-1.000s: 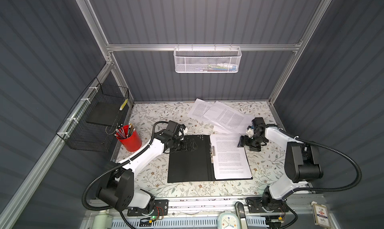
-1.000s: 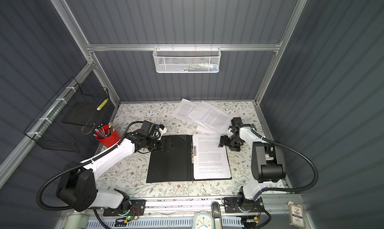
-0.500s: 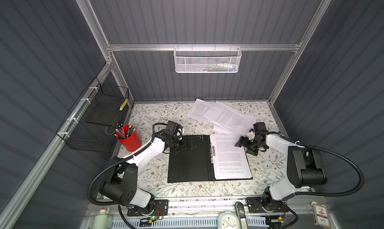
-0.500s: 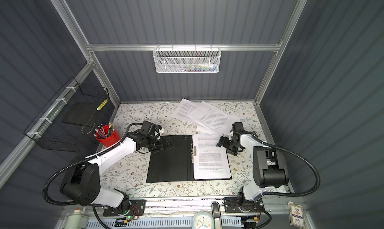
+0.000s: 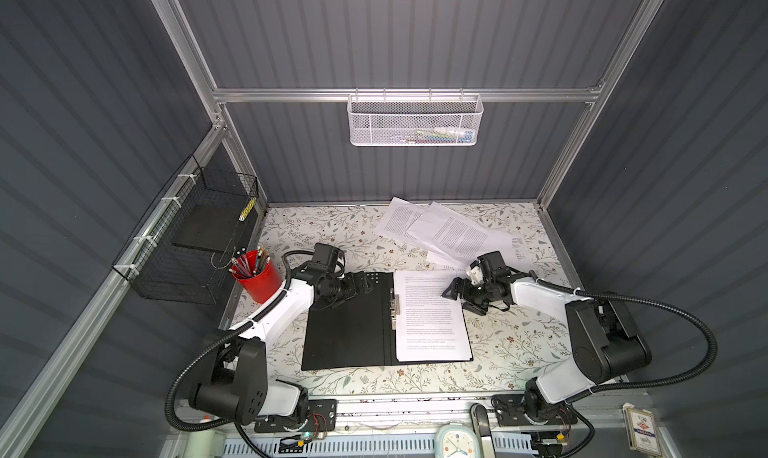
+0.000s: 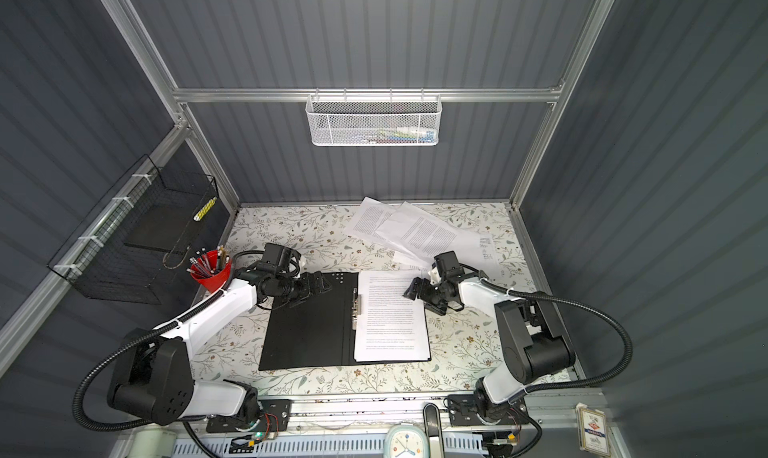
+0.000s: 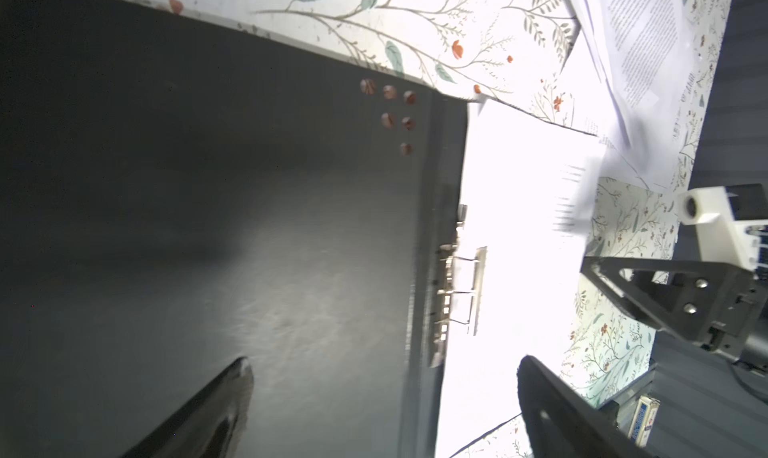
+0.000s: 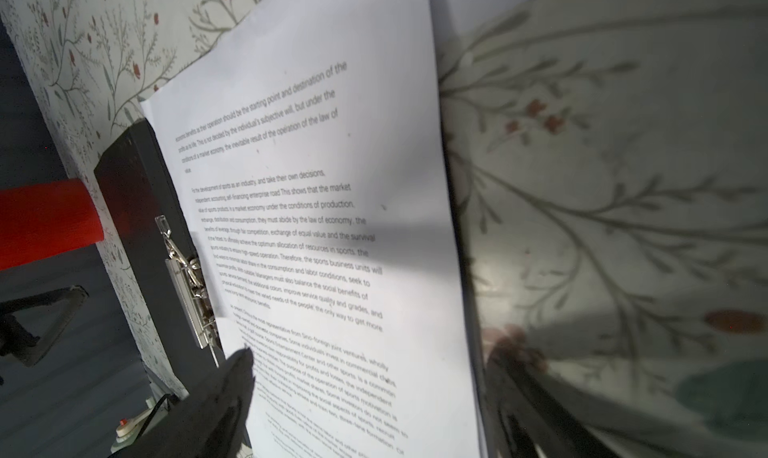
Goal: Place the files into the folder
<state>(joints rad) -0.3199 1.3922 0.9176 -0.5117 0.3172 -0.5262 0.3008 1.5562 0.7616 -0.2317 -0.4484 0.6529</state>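
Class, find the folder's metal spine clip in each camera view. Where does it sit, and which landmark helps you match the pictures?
In a top view: metal clip on the open folder's spine, mid-picture.
In a top view: metal clip on the spine, mid-picture.
Left wrist: metal clip between black cover and glaring printed sheet.
Right wrist: metal clip against the sheet's edge, close.
Shared landmark: the printed sheet beside it.

Red pencil cup point(image 5: 260, 282), white basket point(image 5: 415, 124)
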